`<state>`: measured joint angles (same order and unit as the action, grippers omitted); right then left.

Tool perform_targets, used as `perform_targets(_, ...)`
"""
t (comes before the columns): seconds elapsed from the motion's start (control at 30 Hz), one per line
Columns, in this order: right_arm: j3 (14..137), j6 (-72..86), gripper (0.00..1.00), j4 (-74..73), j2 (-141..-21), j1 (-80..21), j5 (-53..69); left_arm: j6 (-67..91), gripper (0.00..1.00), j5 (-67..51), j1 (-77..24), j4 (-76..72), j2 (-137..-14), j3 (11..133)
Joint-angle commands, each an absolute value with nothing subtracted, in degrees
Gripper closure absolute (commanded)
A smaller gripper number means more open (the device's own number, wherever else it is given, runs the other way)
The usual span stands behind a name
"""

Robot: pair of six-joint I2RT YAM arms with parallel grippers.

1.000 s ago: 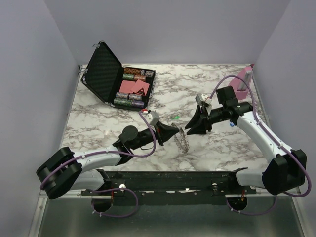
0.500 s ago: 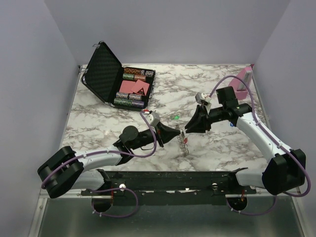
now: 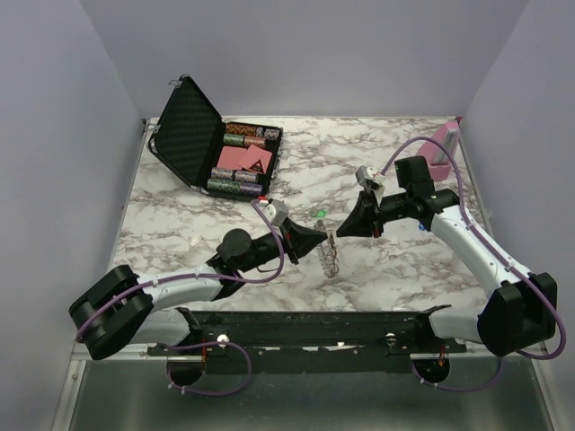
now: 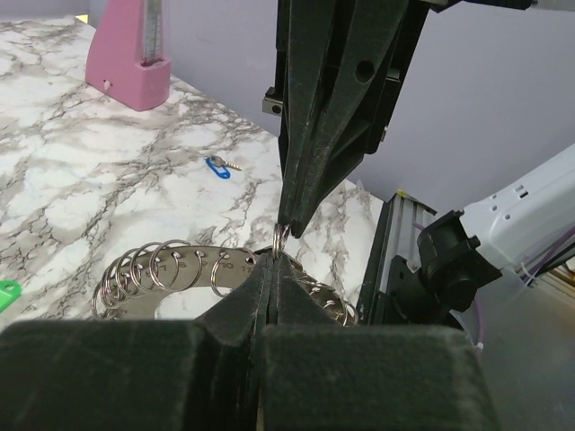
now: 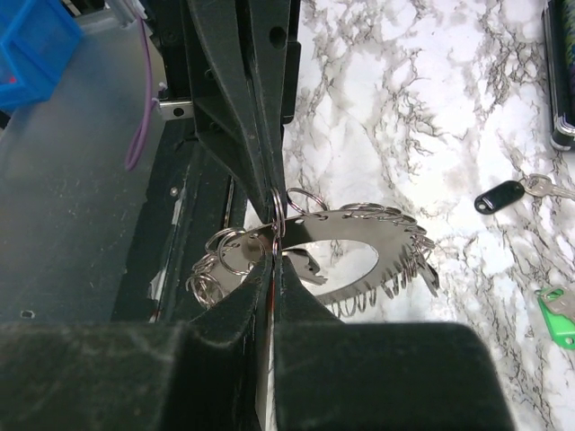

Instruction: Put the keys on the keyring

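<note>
The left gripper (image 4: 272, 269) clamps the flat silvery metal keyring (image 4: 180, 274) clear of the white marble table (image 5: 404, 108), likely to steady it, while the right gripper (image 5: 272, 256) pinches shut on one small ring (image 5: 278, 214) at its top edge, the tiny black-headed key (image 5: 499, 196) and green-headed key (image 5: 557, 316) lying loose beyond

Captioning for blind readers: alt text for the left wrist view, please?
The left gripper is shut on a flat silvery metal keyring fringed with small split rings, and the black right gripper pinches one ring from above. A blue-headed key lies beyond on the marble table.
</note>
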<state>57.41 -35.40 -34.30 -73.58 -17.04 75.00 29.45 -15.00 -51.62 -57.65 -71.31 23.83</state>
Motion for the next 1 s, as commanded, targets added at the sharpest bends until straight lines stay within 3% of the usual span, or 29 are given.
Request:
perform_targets(0.0,56.51,-34.98,0.92,-33.49,-72.68,-17.31,74.53,31.81,1.00,-12.31,-51.77,-63.54,-70.93,23.64)
perform_targets(0.23,56.34,-35.33,1.00,-33.66,-72.77,-17.67,74.71,33.05,1.00,-10.55,-51.86,-65.65,-71.19,23.12)
perform_targets(0.97,56.60,-37.53,1.00,-35.95,-72.86,-19.42,75.94,35.77,1.00,-7.03,-53.53,-78.31,-78.92,24.70)
